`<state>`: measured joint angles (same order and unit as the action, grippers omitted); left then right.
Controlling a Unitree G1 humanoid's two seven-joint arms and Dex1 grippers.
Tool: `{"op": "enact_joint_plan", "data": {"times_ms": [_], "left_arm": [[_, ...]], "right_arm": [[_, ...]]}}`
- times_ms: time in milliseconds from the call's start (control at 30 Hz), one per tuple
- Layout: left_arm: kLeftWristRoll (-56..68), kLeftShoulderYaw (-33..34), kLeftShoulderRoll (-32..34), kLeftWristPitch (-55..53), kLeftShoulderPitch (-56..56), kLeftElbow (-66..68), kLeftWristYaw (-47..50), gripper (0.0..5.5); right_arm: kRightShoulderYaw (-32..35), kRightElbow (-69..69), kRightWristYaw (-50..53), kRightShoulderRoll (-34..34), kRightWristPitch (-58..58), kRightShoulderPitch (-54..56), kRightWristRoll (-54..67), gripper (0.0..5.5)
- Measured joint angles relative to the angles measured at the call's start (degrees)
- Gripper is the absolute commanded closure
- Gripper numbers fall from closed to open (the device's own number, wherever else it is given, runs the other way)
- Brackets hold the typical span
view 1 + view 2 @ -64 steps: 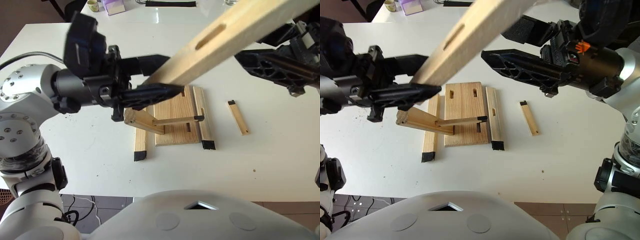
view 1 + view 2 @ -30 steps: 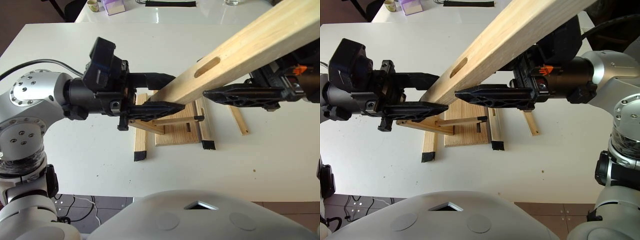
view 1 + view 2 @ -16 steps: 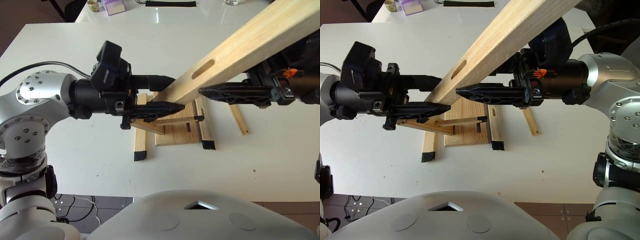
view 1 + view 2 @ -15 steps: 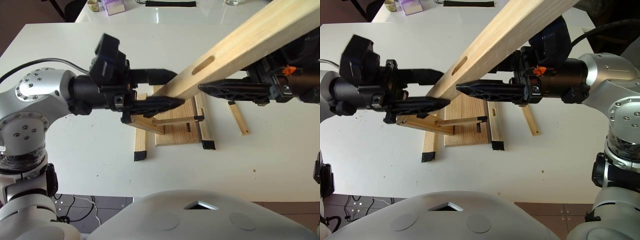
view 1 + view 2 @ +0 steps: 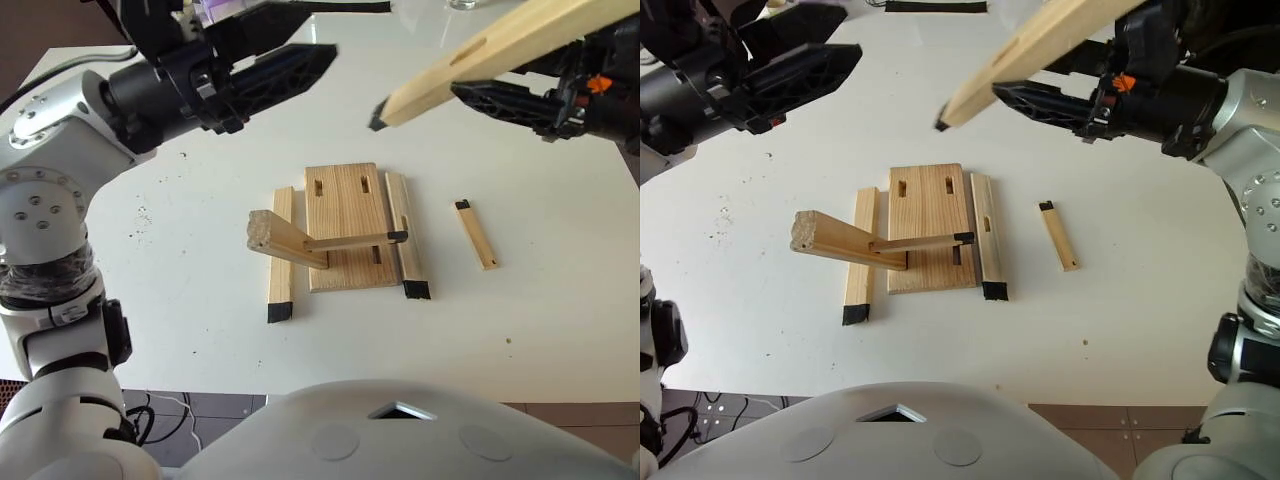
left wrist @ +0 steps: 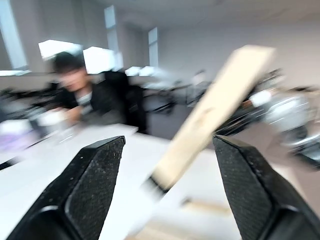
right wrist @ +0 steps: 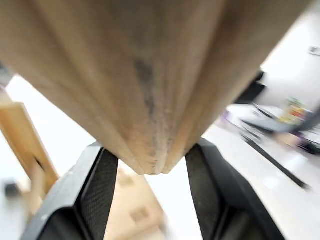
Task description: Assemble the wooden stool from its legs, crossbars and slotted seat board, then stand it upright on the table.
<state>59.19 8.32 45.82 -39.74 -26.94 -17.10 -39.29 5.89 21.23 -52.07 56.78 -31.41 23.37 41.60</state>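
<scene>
The slotted seat board (image 5: 345, 228) lies flat mid-table. One leg (image 5: 281, 262) lies along its left side and another (image 5: 404, 236) along its right. In a slot of the board stands a leg (image 5: 283, 240) with a thin crossbar (image 5: 352, 240) stuck in it. A short crossbar (image 5: 477, 235) lies apart to the right. My right gripper (image 5: 1025, 75) is high at the far right, shut on a long wooden leg (image 5: 470, 62) whose black-tipped end points down-left. The leg fills the gap between the fingers (image 7: 100, 190). My left gripper (image 5: 300, 35) hangs open at the far left, empty, apart from the leg (image 6: 210, 120).
The white table (image 5: 180, 300) has bare room at the left, right and front. A black strip (image 5: 935, 6) lies at its far edge. The near edge runs just above my body.
My left gripper has let go of the long leg and swung away from me and to the left. The right gripper has closed on the leg and moved it to the right.
</scene>
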Motion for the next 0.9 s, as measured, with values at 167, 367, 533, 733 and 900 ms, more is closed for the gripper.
{"op": "enact_joint_plan", "data": {"times_ms": [167,367,533,733,900], "left_arm": [[-20.72,-5.54,3.50,13.12,9.17,14.88,-8.79,2.24],[-33.45,-11.11,5.01,25.81,19.99,16.13,-19.88,2.24],[-37.38,-12.49,5.39,30.53,26.87,13.40,-23.94,2.24],[-37.42,-12.60,5.30,29.78,29.68,8.09,-26.22,2.24],[-36.47,-12.57,5.22,27.79,30.55,5.06,-27.08,2.24]], "right_arm": [[-3.87,-1.03,-5.38,-4.11,9.16,-11.80,-6.68,3.50],[-5.72,2.79,-8.18,-6.57,10.36,-18.26,-7.00,3.50],[-5.72,2.71,-9.55,-6.62,11.27,-19.48,-8.94,3.50],[-6.17,2.57,-11.29,-7.04,13.49,-20.96,-11.18,3.50],[-7.34,2.58,-12.42,-7.53,15.65,-22.31,-12.15,3.50]]}}
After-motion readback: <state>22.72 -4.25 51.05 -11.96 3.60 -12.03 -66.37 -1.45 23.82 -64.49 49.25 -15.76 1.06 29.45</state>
